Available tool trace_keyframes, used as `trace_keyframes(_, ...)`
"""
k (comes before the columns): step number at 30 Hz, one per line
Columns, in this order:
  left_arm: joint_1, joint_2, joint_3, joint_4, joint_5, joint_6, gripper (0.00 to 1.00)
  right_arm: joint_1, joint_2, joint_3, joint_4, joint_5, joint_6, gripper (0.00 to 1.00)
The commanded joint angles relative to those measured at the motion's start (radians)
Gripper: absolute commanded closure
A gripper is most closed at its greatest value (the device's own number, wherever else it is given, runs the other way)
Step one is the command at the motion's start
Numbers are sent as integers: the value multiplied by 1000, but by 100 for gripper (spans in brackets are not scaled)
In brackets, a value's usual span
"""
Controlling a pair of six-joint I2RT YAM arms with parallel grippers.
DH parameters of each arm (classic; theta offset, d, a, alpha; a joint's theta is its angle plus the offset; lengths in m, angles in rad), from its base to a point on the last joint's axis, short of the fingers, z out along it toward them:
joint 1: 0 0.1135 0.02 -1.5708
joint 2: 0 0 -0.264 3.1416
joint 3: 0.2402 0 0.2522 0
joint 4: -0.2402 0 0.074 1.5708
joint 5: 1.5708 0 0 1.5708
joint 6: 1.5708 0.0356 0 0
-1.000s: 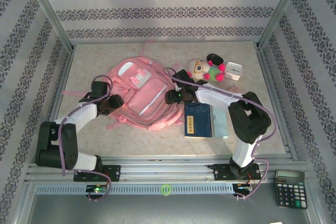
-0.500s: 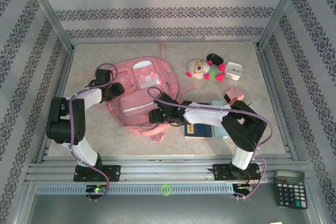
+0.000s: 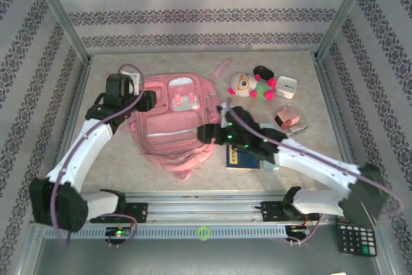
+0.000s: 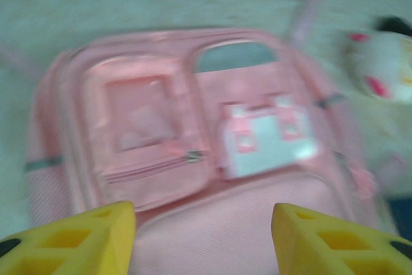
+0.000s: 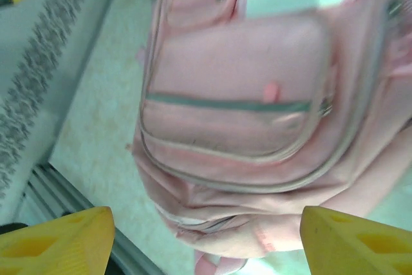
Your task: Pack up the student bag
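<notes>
- Student bag [image 3: 172, 120]: a pink backpack lying flat on the worktop [image 3: 103, 159], left of centre in the overhead frame. Its white-trimmed front pockets face up, the carry strap points to the lower edge and the bottom points to the upper edge.
- Pockets: in the right wrist view the front pocket's zip line on the student bag [image 5: 244, 94] appears drawn closed. Whether the main compartment is open cannot be told.
- Left tool [image 3: 149, 100]: at the bag's upper left corner. In its own view the left tool [image 4: 203, 236] is released, with yellow fingers [image 4: 71, 236] spread wide above the student bag [image 4: 193, 127] and nothing between them.
- Right tool [image 3: 203, 134]: at the bag's right side, over the lower pocket. In its own view the right tool [image 5: 206, 236] is likewise released, and no fabric is pinched.
- Step in hand (judgement): the bag is being positioned before it is opened, and packing proper seems not yet begun.
- Next move (judgement): one tool must steady the soft fabric while the other finds a zipper pull and draws it. The limp cloth is likely to bunch.
- Surroundings:
  - A blue book [image 3: 242, 158] lies just beside the bag's lower right edge.
  - A plush toy [image 3: 252, 85] and a small white box [image 3: 287, 86] sit at upper right.
  - A small pink item [image 3: 286, 118] lies right of centre.
  - A calculator [image 3: 355, 231] rests beyond the rail at lower right.
- Obstruction: the right arm lies across the blue book and would have to clear it before a pick.
</notes>
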Motion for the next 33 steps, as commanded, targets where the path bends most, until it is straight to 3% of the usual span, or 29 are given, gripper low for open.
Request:
trace_keyframes(1,-120,-3,-36,-183,138,371,42,-173,-82,-107,-31,-102,-130,24)
trace_keyframes(5,-298,7,-138,-146,157,714,35,-353,-166,-148,-31,-216,-212,25)
trace_keyframes(10,-329,97,-188,-12,207,857,31,-392,-207,-194,-16,-241,-256,25)
trace_keyframes(13,-340,165,-170,12,228,895,30,-392,-217,-231,13,-248,-229,24)
trace_keyframes(18,-362,257,-177,109,114,906,27,-391,-245,-279,52,-253,-203,25)
trace_keyframes(23,-362,280,-172,144,94,894,30,-391,-279,-297,58,-242,-201,25)
trace_keyframes(33,-363,253,-213,250,153,873,30,-389,-301,-329,74,-239,-185,25)
